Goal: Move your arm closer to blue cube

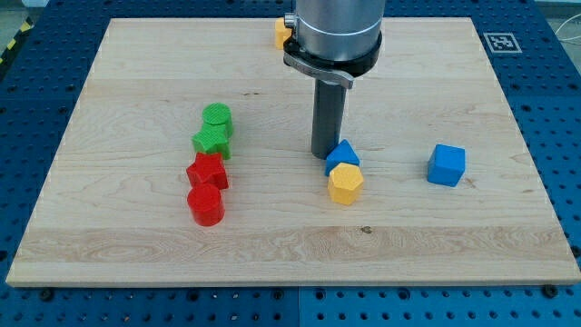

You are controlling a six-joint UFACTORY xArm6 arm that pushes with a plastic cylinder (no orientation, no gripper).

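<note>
The blue cube (446, 165) sits on the wooden board (136, 82) at the view's right of centre. My tip (324, 155) stands near the board's middle, well to the left of the cube. A blue triangular block (342, 154) touches or nearly touches the tip on its right side and lies between the tip and the cube. A yellow hexagonal block (345, 183) sits just below the blue triangular block, against it.
A green cylinder (218, 118) and a green star-like block (211, 141) sit left of centre, with a red star (207, 171) and a red cylinder (205, 204) below them. A yellow block (281, 33) is half hidden behind the arm at the top edge.
</note>
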